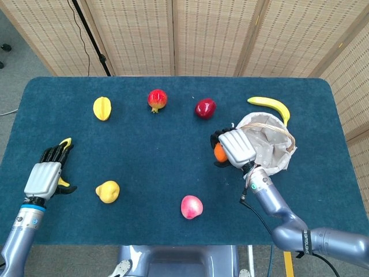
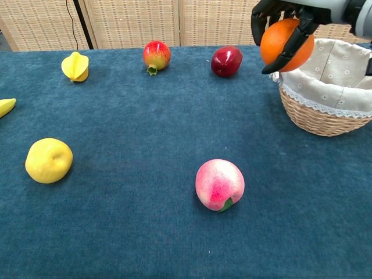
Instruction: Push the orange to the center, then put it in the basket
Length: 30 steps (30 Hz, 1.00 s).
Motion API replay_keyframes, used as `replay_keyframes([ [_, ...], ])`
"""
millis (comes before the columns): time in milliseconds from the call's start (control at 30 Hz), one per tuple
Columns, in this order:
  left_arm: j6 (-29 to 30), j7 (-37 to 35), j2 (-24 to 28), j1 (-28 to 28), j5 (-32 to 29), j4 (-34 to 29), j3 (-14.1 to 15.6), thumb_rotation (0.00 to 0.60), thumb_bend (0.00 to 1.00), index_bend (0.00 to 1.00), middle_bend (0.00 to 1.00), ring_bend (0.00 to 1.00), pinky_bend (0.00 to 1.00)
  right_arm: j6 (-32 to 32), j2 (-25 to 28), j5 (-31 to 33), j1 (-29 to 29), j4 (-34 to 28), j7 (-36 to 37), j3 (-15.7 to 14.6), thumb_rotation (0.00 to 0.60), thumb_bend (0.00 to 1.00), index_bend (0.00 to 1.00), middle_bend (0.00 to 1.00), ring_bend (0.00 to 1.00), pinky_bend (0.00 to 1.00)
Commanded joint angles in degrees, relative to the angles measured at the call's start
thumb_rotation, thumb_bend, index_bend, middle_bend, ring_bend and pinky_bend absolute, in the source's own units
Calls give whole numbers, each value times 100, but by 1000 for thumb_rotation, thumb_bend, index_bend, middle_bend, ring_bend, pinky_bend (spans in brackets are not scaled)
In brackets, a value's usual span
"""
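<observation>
My right hand (image 1: 236, 147) (image 2: 289, 18) grips the orange (image 2: 285, 45) (image 1: 219, 153) and holds it in the air at the left rim of the wicker basket (image 1: 271, 164) (image 2: 325, 119). Dark fingers wrap over the fruit's top and side. The basket has a pale cloth lining and looks to hold nothing. My left hand (image 1: 45, 173) is held above the table at the far left with its fingers spread and nothing in them; a small yellow piece (image 1: 67, 142) lies by its fingertips.
On the blue table lie a peach (image 1: 191, 206) (image 2: 220, 184), a yellow apple (image 1: 108, 191) (image 2: 49, 160), a yellow starfruit (image 1: 102, 108) (image 2: 75, 65), a pomegranate (image 1: 157, 99) (image 2: 156, 56), a dark red apple (image 1: 205, 108) (image 2: 226, 61) and a banana (image 1: 271, 106) behind the basket.
</observation>
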Motion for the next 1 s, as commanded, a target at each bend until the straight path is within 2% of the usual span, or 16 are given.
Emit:
replay_keyframes([
  [33,-1,-6,7,5,1,-2,6,600,0,0,0,0,44,60,185,-99,-119,-86,75,-82,600,114,729,563,678,733],
  [700,-28,46,27,-3,-28,-44,31,600,0,0,0,0,44,550,742,-665,-766,-319,300,-543,600,113,732,566,678,731],
  [1000,-28,61,36,3,-38,-64,47,600,0,0,0,0,44,878,734,-915,-1001,37,486,-578,600,113,724,557,657,715],
])
